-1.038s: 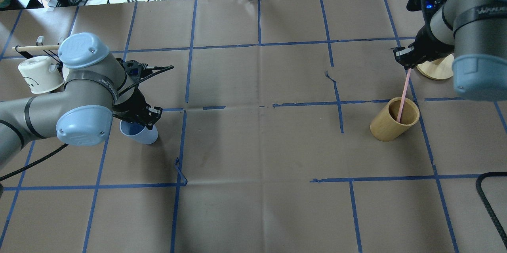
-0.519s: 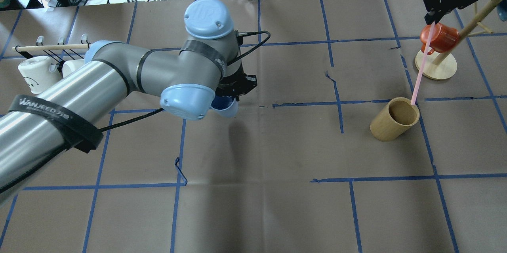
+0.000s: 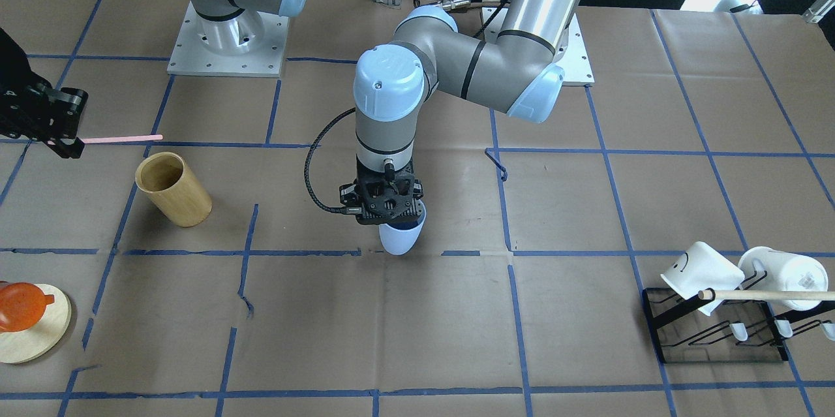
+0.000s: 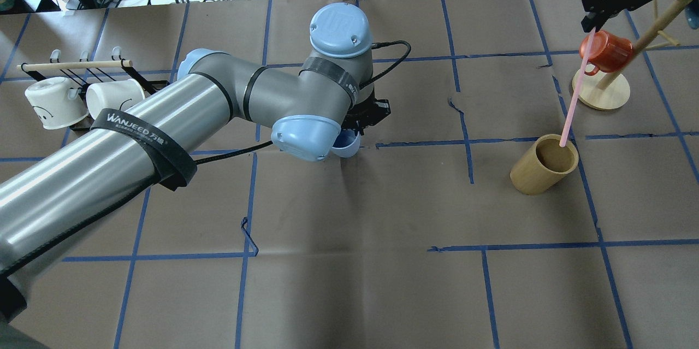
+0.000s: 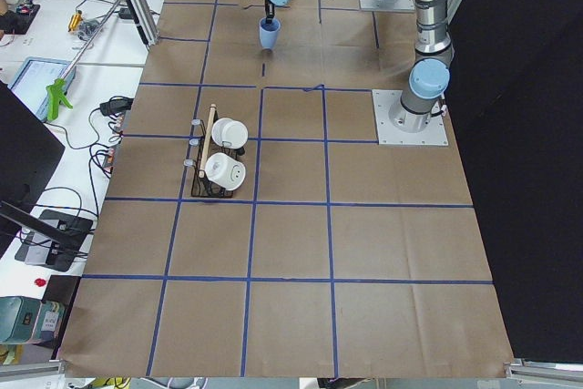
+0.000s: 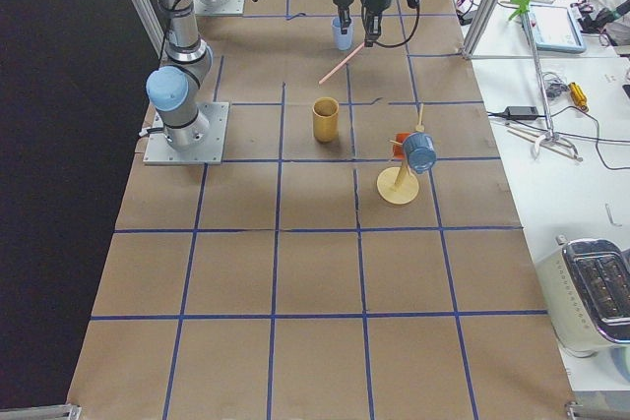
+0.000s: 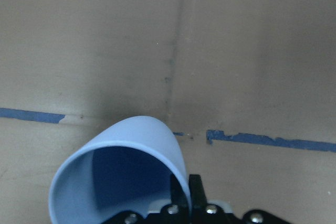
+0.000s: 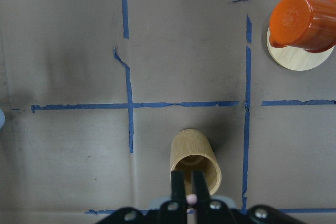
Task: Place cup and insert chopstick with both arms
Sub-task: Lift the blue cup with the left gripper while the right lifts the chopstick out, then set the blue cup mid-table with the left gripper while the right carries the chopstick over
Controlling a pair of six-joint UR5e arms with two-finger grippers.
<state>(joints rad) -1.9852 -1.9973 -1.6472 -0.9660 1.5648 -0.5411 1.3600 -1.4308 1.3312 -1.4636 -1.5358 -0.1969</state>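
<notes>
My left gripper (image 3: 386, 213) is shut on the rim of the light-blue cup (image 3: 402, 238) and holds it tilted, low over the table's middle; I cannot tell whether it touches the paper. The cup also shows in the overhead view (image 4: 348, 145) and the left wrist view (image 7: 121, 174), pinched between two fingers (image 7: 195, 192). My right gripper (image 4: 592, 20) is shut on one pale-pink chopstick (image 4: 572, 99), which hangs slanted with its lower tip above the open tan bamboo cylinder (image 4: 543, 164). In the right wrist view the chopstick's end (image 8: 191, 199) sits between the fingers.
A black rack (image 3: 717, 332) with two white mugs and a wooden dowel stands at the robot's far left. A wooden mug tree (image 4: 600, 92) with an orange mug (image 4: 607, 49) stands behind the bamboo cylinder. Cables lie beyond the table's far edge.
My left arm has carried the cup from the table's left side to the middle. My right gripper has risen and drawn the chopstick up out of the bamboo cylinder.
</notes>
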